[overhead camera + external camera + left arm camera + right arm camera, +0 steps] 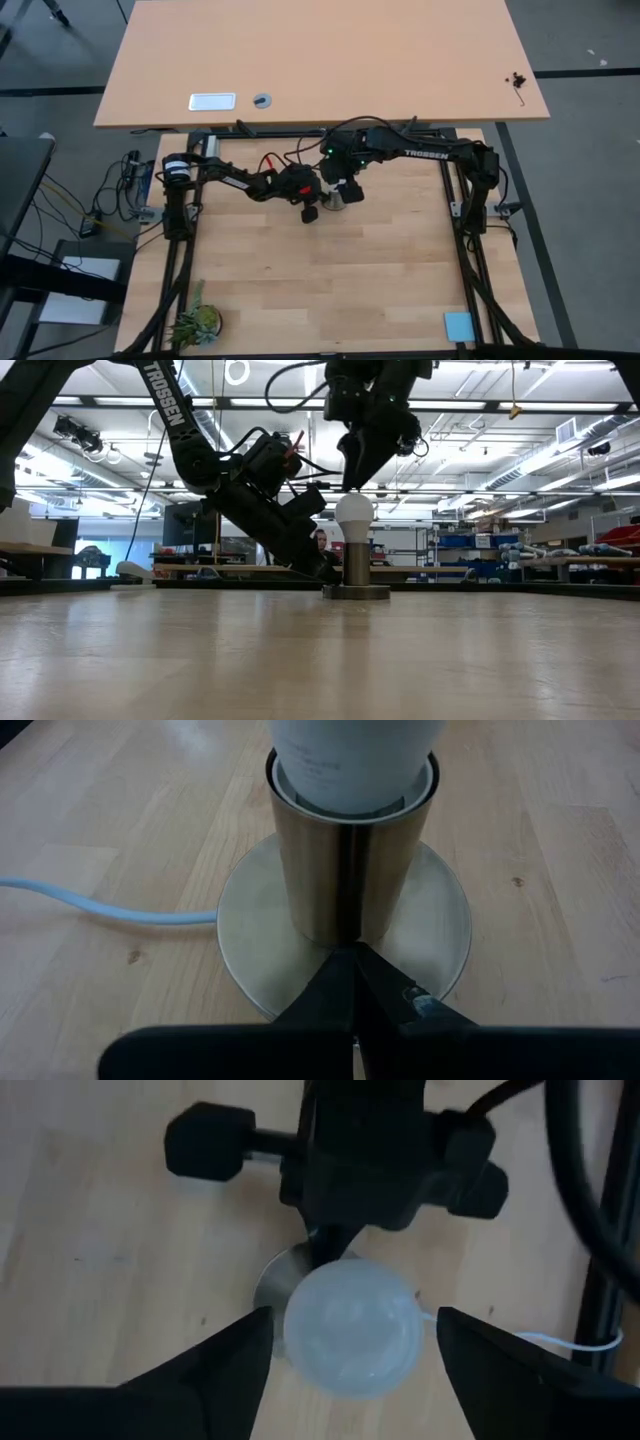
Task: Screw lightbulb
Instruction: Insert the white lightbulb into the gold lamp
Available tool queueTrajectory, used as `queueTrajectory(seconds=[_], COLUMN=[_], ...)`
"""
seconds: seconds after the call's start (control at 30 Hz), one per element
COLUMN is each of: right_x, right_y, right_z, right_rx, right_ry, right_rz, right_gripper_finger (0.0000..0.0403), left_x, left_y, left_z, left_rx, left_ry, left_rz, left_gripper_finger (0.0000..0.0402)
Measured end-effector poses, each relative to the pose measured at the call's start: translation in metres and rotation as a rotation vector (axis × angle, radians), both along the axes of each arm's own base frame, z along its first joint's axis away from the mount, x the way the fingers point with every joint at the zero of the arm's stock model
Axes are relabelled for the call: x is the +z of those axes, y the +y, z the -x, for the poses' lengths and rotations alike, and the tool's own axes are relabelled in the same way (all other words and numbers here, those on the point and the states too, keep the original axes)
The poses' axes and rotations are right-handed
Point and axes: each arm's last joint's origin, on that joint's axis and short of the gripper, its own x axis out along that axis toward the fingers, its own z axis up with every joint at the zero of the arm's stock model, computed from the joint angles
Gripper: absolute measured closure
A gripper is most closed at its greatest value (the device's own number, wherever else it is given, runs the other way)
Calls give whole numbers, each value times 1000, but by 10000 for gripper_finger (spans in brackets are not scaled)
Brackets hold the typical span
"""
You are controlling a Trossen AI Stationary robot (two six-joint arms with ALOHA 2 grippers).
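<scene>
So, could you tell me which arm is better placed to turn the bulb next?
The right. Its gripper hangs open directly above the bulb, a finger on either side of it. The left gripper is shut, low against the socket's base, so it looks suited to bracing instead.

The lightbulb's (355, 760) top is cut off in left wrist view.

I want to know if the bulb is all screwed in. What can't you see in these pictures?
- Bulb screw end: hidden inside the socket in the left wrist and low views.
- Bulb top: cut off by the left wrist picture's edge.
- Socket: mostly covered by the bulb in the right wrist view and by the arms in the high view.
</scene>
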Motion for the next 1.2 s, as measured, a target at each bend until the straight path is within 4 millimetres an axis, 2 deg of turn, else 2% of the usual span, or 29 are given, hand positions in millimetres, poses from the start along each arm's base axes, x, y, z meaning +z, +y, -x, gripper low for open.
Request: queueTrajectory(seconds=[0.3, 0.47, 0.6, 0.7, 0.93, 1.03, 1.2], right_x=[-19, -21, -21, -21, -5, 6, 5], right_y=[-1, 2, 7, 9, 10, 10, 8], right_z=[3, 3, 1, -1, -4, -4, -2], right_rx=[-78, -338, -573, -627, -451, -276, 62], right_ry=[18, 10, -23, -41, -30, -27, 34], right_rz=[0, -67, -162, -179, -86, -3, 141], right_gripper_finger=[178, 200, 200, 192, 172, 168, 170], left_x=[0, 0, 0, 0, 0, 0, 0], left_y=[0, 0, 0, 0, 0, 0, 0], left_z=[0, 0, 0, 0, 0, 0, 0], left_rx=[0, 0, 0, 0, 0, 0, 0], left_ry=[-1, -1, -2, -2, -2, -3, -5], left_rz=[0, 0, 0, -1, -1, -1, -2], left_gripper_finger=[400, 400, 400, 400, 400, 400, 400])
